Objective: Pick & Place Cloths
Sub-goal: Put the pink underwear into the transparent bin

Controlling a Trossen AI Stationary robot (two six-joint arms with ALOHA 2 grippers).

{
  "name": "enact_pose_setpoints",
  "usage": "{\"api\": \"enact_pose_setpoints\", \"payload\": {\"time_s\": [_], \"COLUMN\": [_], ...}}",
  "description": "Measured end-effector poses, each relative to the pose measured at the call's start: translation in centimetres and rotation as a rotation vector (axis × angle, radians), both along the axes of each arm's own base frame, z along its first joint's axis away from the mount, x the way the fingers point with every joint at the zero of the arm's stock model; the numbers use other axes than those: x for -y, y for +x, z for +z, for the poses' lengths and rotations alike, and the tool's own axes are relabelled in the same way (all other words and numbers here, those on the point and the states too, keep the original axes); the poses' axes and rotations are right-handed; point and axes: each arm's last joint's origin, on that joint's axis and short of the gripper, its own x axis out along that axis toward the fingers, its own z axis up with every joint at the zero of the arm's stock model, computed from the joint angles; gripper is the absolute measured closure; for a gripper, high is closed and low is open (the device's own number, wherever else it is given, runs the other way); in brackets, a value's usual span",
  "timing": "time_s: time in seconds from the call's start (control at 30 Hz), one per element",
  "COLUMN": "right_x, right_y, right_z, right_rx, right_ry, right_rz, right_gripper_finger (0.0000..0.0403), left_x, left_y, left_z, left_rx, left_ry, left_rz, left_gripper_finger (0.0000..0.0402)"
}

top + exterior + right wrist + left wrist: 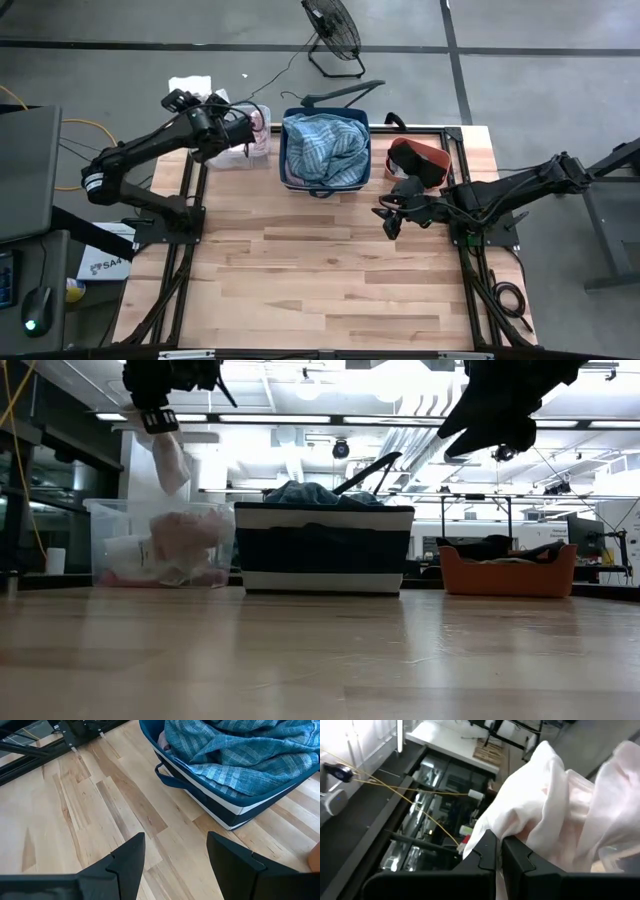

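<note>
Cloths are what we handle here: our left claw is pinched shut on a pale pink-white cloth, held up above a clear bin at the table's far left. In the low view the cloth hangs from the claw down toward the bin, though the claw's upper part is cut off by the frame. More pinkish cloths lie in the bin, blurred behind its wall, so we cannot count them.

Our right claw hovers with fingers partly open, holding nothing, over bare table just right of a navy basket. A teal-blue plaid cloth fills that basket, covering most of what lies beneath. An orange tray sits at the far right, its dark contents hard to make out.
</note>
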Motion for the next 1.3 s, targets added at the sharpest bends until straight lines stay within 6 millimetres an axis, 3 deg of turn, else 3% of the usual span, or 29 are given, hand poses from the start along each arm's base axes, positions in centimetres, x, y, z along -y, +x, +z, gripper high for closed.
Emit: {"api": "enact_pose_setpoints", "payload": {"time_s": [0.53,0.9,1.3], "right_x": [0.0,0.0,0.0], "right_y": [0.0,0.0,0.0], "right_z": [0.0,0.0,0.0], "right_rx": [0.002,0.000,0.000], "right_ry": [0.005,0.001,0.000], "right_rz": [-0.004,-0.001,0.000], "right_gripper_finger": [0.0198,0.0198,0.0198], "left_x": [-1.2,-5.5,-8.0], "left_y": [1.6,1.5,-1.8], "left_z": [-0.3,-5.9,-10.4], "left_rx": [0.117,0.283,0.667], "left_ry": [-0.084,-0.330,-0.639], "left_rz": [-0.030,-0.064,-0.005], "left_gripper_finger": [0.0399,0.0400,0.0400]}}
